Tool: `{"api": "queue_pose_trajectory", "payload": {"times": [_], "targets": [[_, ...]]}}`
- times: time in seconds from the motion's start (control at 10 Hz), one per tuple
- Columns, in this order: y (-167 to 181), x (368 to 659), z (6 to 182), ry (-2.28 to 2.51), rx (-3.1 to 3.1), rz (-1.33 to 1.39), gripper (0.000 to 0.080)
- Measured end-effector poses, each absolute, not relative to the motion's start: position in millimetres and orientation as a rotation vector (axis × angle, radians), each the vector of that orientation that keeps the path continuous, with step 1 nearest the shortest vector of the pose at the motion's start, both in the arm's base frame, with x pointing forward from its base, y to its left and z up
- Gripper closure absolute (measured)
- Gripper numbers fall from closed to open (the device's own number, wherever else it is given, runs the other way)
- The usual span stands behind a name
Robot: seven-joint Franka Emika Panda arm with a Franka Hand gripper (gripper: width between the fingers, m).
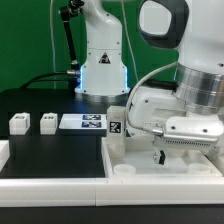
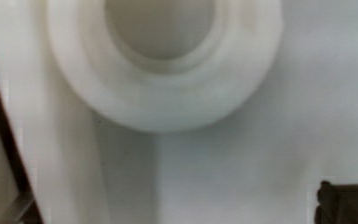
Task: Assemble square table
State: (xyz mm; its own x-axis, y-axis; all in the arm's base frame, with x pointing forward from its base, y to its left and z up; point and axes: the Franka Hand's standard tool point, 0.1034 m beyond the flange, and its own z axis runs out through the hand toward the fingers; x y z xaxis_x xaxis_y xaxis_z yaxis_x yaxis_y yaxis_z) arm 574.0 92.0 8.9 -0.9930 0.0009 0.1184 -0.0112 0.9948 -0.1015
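Note:
The square table top (image 1: 150,165) is a large white rimmed tray at the exterior view's right, with a tagged white leg standing in its far-left corner. My gripper (image 1: 162,157) hangs low over it, almost touching. The wrist view is filled by the white top's surface (image 2: 247,150) with a round raised socket (image 2: 158,50) very close. One dark fingertip (image 2: 348,205) shows at the frame's edge, and nothing lies between the jaws, which stand wide apart. Two short white legs (image 1: 18,123) (image 1: 47,122) lie on the black table at the left. The last leg is hidden.
The marker board (image 1: 83,122) lies between the legs and the top. A white bar fence (image 1: 40,183) runs along the table's front and left side. The robot base (image 1: 100,70) stands at the back, with a black stand (image 1: 68,40) beside it.

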Motion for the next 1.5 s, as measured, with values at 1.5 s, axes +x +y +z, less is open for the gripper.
{"api": "queue_pose_trajectory", "payload": {"times": [1.5], "targets": [[-31.5, 595.3, 121.8, -2.953, -1.148, 0.321, 0.0151]]}}
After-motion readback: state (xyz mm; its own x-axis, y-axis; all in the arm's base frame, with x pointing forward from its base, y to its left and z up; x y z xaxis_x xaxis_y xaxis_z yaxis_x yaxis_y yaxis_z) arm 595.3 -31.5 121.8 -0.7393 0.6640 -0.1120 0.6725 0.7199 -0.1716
